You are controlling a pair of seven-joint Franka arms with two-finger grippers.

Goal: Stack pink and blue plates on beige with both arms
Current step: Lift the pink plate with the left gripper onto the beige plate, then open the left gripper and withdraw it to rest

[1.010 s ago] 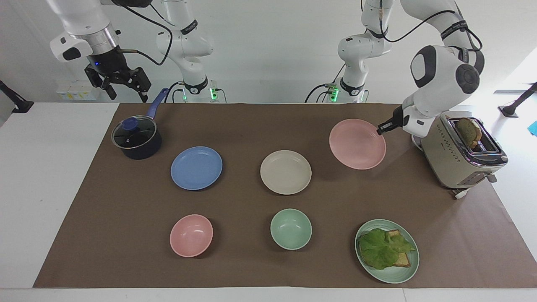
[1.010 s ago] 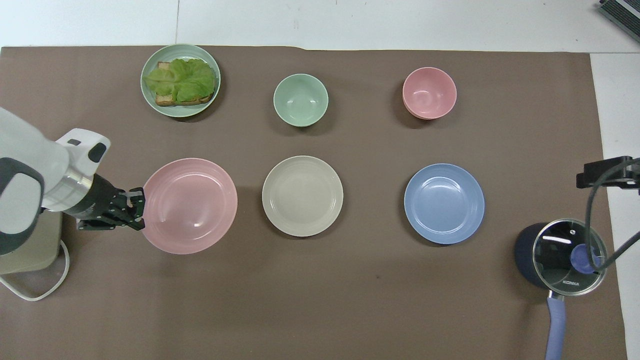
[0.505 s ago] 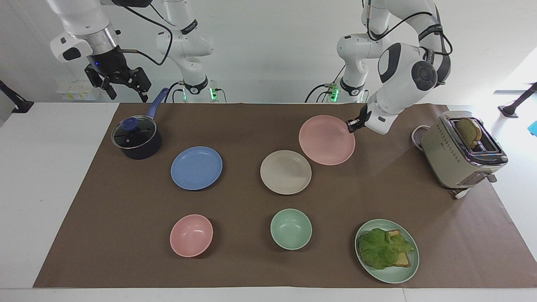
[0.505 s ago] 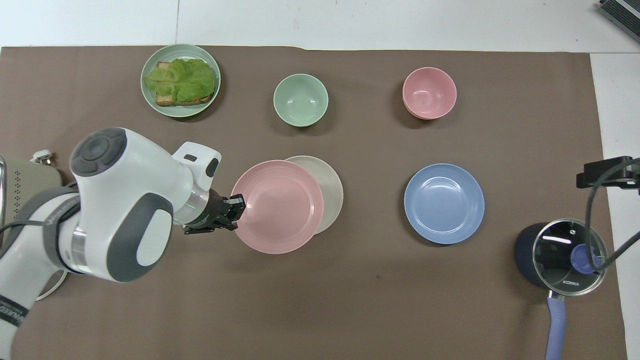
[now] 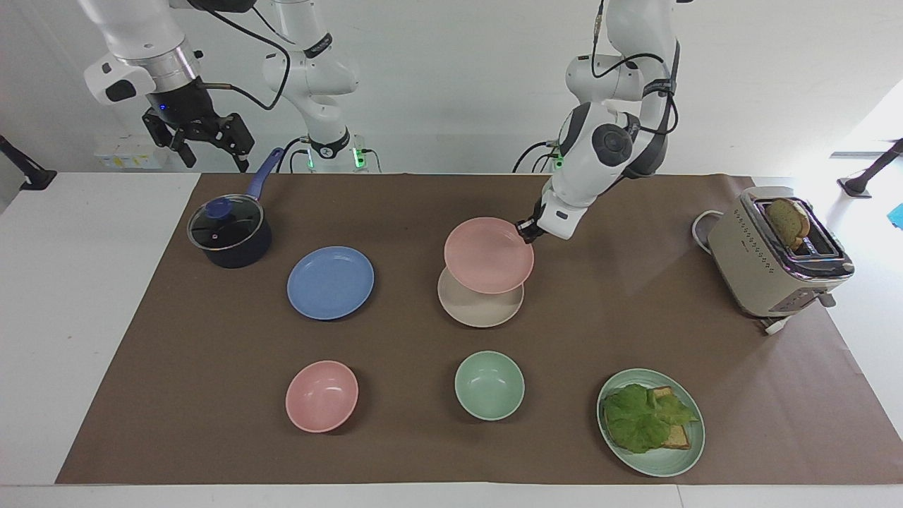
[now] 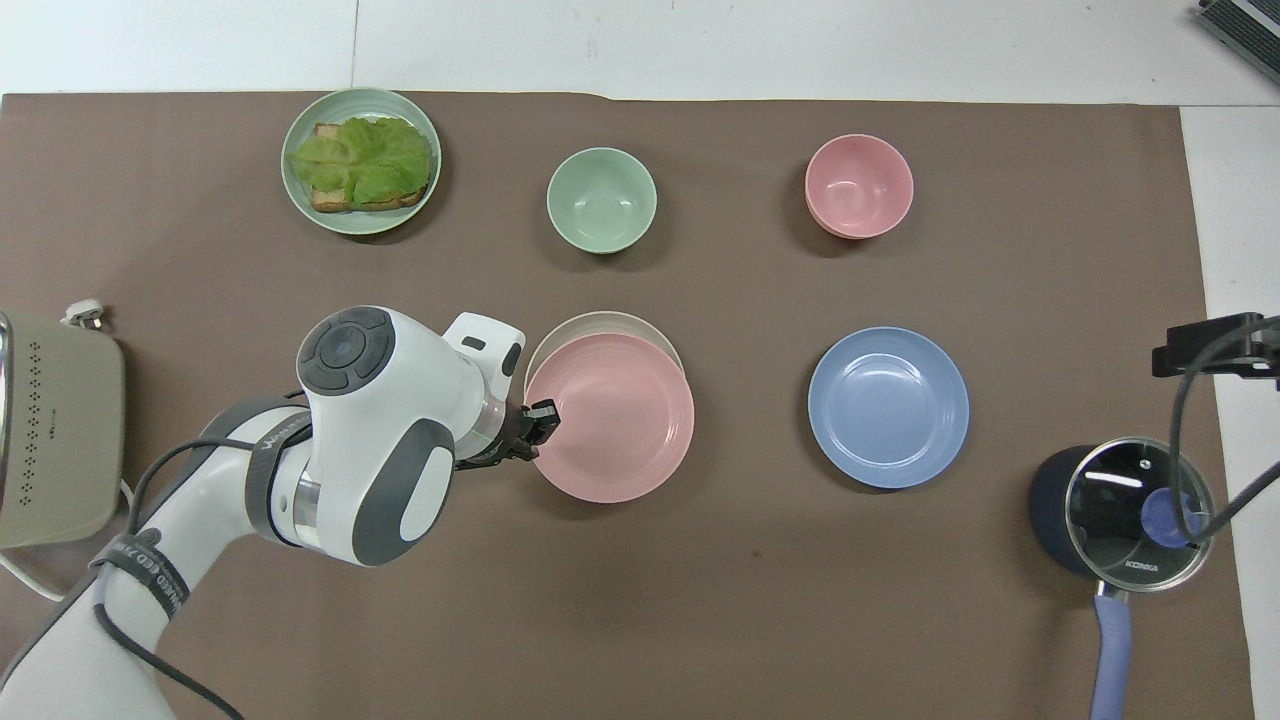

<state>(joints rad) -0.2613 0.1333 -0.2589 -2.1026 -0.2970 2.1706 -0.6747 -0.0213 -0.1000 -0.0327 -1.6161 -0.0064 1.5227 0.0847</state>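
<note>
Left gripper (image 5: 526, 231) clamped on pink plate (image 5: 488, 255), raised over beige plate (image 5: 480, 305). Centre, level, lower gently before release. Right gripper (image 5: 206, 144) open, waiting above pot (image 5: 229, 231); blue plate (image 5: 330, 282) beside it.

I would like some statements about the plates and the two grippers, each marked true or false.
1. The left gripper is shut on the rim of the pink plate. True.
2. The pink plate lies flat on the beige plate. False: it is held in the air over it.
3. The blue plate is already stacked. False: it lies alone on the mat, beside the beige plate.
4. The right gripper is open and empty. True.
5. The right gripper holds the pot. False: it waits above it.
</note>
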